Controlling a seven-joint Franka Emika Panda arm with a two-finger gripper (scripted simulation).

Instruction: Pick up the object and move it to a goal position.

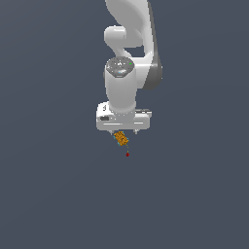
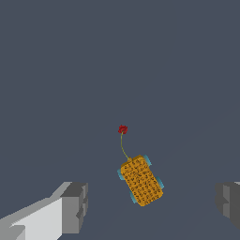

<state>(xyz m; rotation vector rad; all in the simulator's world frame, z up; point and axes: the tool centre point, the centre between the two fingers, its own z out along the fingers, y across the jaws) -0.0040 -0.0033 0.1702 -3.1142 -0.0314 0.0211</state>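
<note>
The object (image 1: 121,139) is a tiny orange-yellow knobbly block with bluish specks at its edges, lying just below the white gripper (image 1: 124,132) in the exterior view. In the wrist view the object (image 2: 141,181) sits tilted between the two grey fingers, touching neither. The gripper (image 2: 152,202) is open, its fingers spread wide on either side of the block. Both fingers are cut off by the frame edge.
A tiny red dot (image 1: 127,154) lies a short way from the block, joined to it by a thin line; it also shows as a red dot (image 2: 123,129) in the wrist view. Around them is plain dark grey ground.
</note>
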